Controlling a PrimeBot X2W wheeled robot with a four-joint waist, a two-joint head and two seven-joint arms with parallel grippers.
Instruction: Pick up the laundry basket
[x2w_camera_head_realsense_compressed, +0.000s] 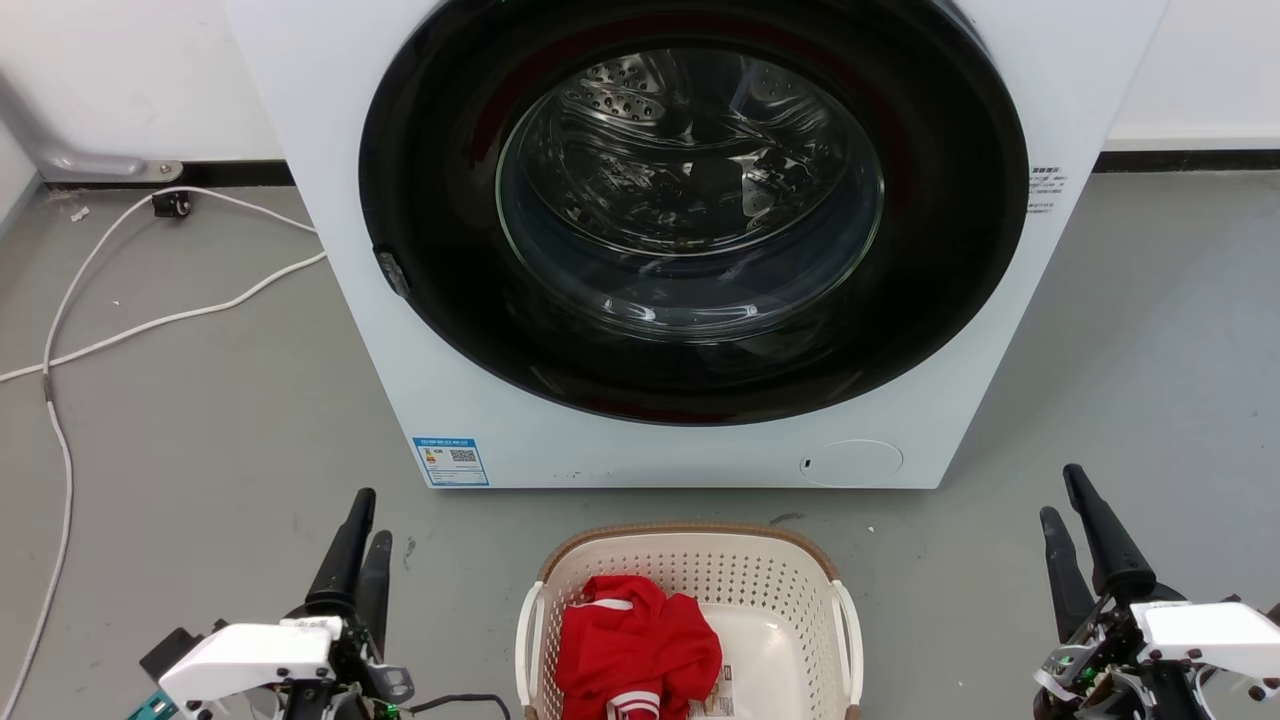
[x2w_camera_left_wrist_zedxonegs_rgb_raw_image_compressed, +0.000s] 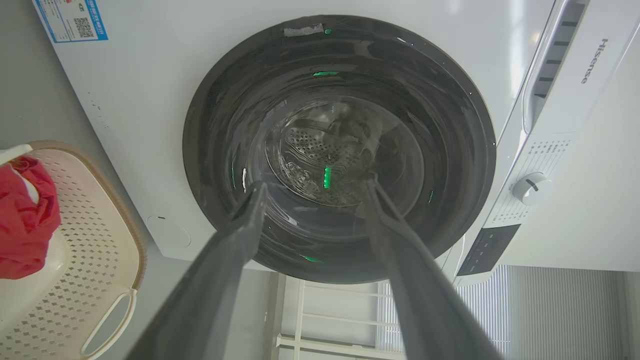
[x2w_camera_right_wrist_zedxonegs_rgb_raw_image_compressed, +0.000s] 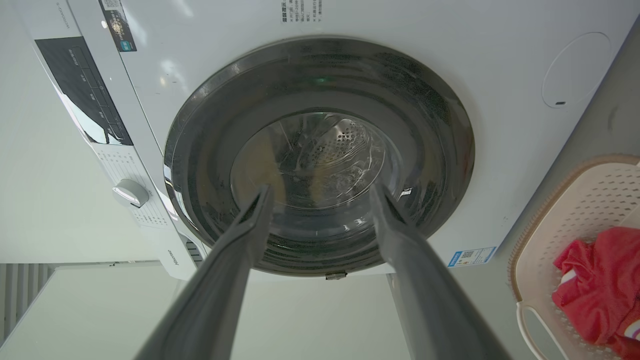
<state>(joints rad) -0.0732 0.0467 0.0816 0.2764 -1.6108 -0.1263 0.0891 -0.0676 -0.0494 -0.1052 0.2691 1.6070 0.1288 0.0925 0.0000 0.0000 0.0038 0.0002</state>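
Observation:
The laundry basket (x2w_camera_head_realsense_compressed: 760, 580) stands on the floor at the bottom centre of the head view, cream and perforated with a brown rim and white side handles; a red garment (x2w_camera_head_realsense_compressed: 632, 640) lies in it. It shows too at the left edge of the left wrist view, laundry basket (x2w_camera_left_wrist_zedxonegs_rgb_raw_image_compressed: 85, 235), and at the right edge of the right wrist view, laundry basket (x2w_camera_right_wrist_zedxonegs_rgb_raw_image_compressed: 580, 210). My left gripper (x2w_camera_head_realsense_compressed: 365, 518) is open, well left of the basket. My right gripper (x2w_camera_head_realsense_compressed: 1062, 492) is open, well right of it. Both are empty, fingers toward the washing machine.
A white front-loading washing machine (x2w_camera_head_realsense_compressed: 350, 250) with a dark round door (x2w_camera_head_realsense_compressed: 690, 210) stands just behind the basket. White cables (x2w_camera_head_realsense_compressed: 60, 330) run over the grey floor at the left. A wall with a dark skirting lies behind.

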